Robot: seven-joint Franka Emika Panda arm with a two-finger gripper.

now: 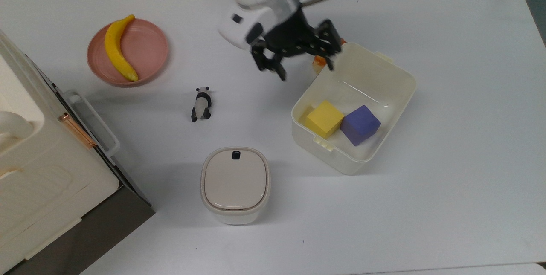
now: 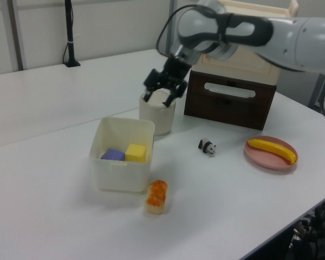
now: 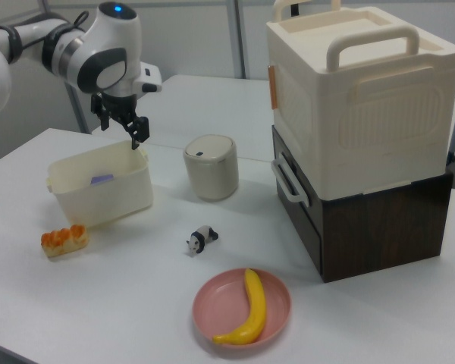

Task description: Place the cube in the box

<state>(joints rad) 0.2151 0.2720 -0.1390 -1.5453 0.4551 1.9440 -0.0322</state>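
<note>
The yellow cube (image 1: pixel 325 118) (image 2: pixel 136 152) lies on the floor of the cream-white box (image 1: pixel 403 96) (image 2: pixel 119 176) (image 3: pixel 98 201), touching a purple cube (image 1: pixel 359 124) (image 2: pixel 113 155). My gripper (image 1: pixel 306 71) (image 2: pixel 157 100) (image 3: pixel 121 129) hangs open and empty in the air. In the top view it is just past the box's upper-left corner, off the cube and well above the table. Nothing is between its black fingers (image 1: pixel 273 66).
An orange-topped toy food piece (image 2: pixel 156 196) (image 3: pixel 63 239) lies beside the box. A panda figure (image 1: pixel 201 103), a pink plate (image 1: pixel 149 49) with a banana (image 1: pixel 118 49), a lidded white container (image 1: pixel 235 183) and a big cream case (image 1: pixel 42 172) occupy the top view's left half.
</note>
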